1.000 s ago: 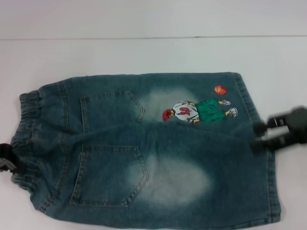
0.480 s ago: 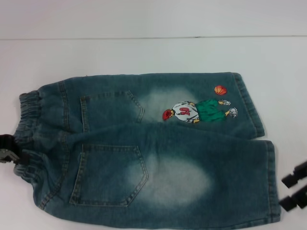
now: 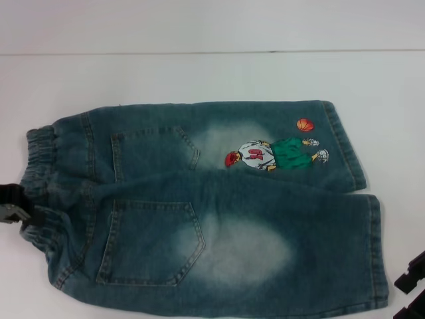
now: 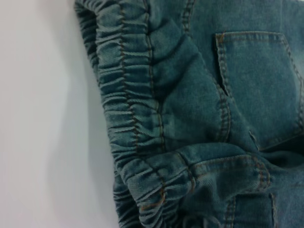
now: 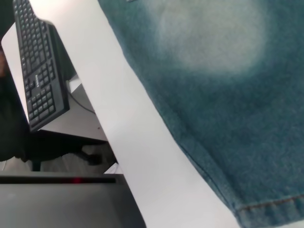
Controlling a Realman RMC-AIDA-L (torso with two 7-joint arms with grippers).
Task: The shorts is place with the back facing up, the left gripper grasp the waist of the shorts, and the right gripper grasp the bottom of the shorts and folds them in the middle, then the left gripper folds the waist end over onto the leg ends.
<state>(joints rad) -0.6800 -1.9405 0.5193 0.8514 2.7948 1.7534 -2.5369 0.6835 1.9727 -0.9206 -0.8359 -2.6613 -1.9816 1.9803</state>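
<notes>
Counter (image 3: 199, 73): white, plain, carrying one pair of shorts; pale wall band beyond its far edge.
Left end effector (image 3: 12, 205): at the waist end of the shorts, touching the band; whether its fingers are apart or together I cannot tell.
Waist (image 4: 128, 109): one ruffled elastic band, bunched.
Shorts (image 3: 219, 212): flat, back up, waist to the left; two pockets, two faded patches, one cartoon figure with one orange ball.
Leg ends (image 3: 362, 199): two hems, opposite the waist.
Right end effector (image 3: 413, 289): just beside the nearer hem, clear of the shorts, fingers spread.
Keyboard (image 5: 40, 71): one, black, on a separate desk off the shorts' long edge.
</notes>
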